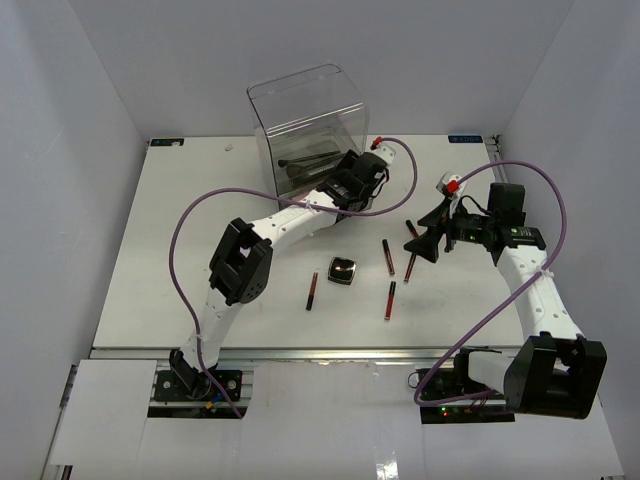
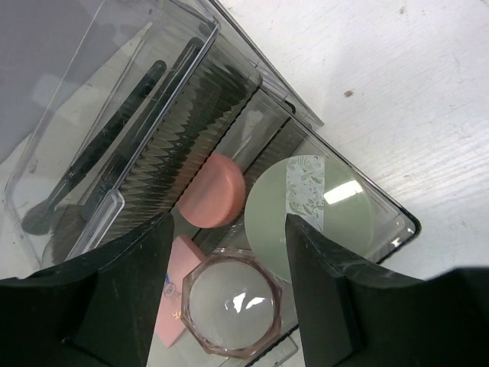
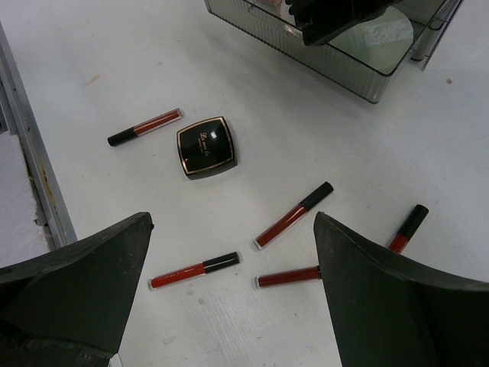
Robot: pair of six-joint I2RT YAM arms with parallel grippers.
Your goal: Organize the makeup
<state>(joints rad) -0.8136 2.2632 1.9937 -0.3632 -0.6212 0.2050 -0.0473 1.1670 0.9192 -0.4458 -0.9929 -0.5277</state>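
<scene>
My left gripper is open over the pulled-out lower drawer of the acrylic box. A small octagonal jar lies in the drawer between the fingers, with gaps on both sides. Beside it are a pink palette, a round pink piece and a round pale tin. Black brushes lie in the upper tray. My right gripper is open and empty above several red-and-black tubes on the table. A black square compact lies beyond them.
In the top view the box stands at the back centre, with the left gripper at its front. The right gripper hovers right of the tubes and compact. One tube lies left of the compact.
</scene>
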